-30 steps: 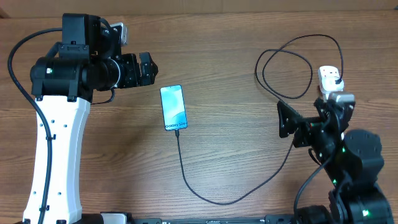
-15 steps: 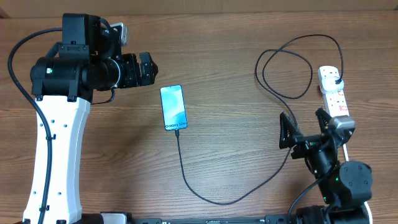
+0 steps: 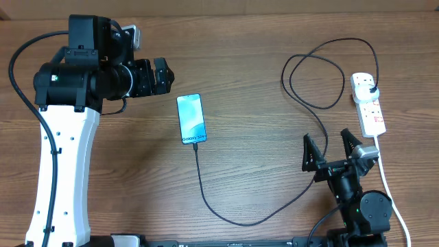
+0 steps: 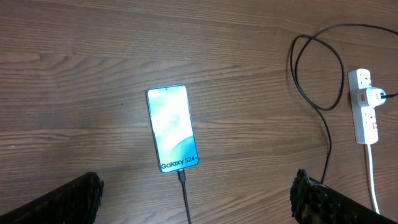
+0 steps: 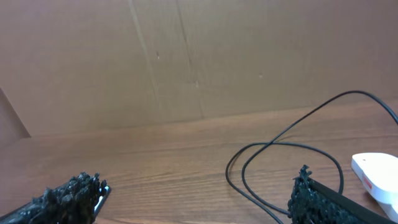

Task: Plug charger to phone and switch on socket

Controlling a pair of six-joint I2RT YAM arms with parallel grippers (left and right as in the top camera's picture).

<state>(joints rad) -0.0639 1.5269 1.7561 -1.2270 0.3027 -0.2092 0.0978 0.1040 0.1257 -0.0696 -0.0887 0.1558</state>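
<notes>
My right tool (image 3: 326, 143), spread and empty, has drawn back from the socket (image 3: 370, 110), the charger (image 3: 206, 195) seated in the lit phone (image 3: 192, 119); the task looks done.

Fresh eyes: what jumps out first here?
The slim smartphone with its bright blue-teal lit screen, mid-table, grabs the eye. A thin black cable runs from its near end and loops to the white power strip at the right edge. The right gripper sits open nearby.
</notes>
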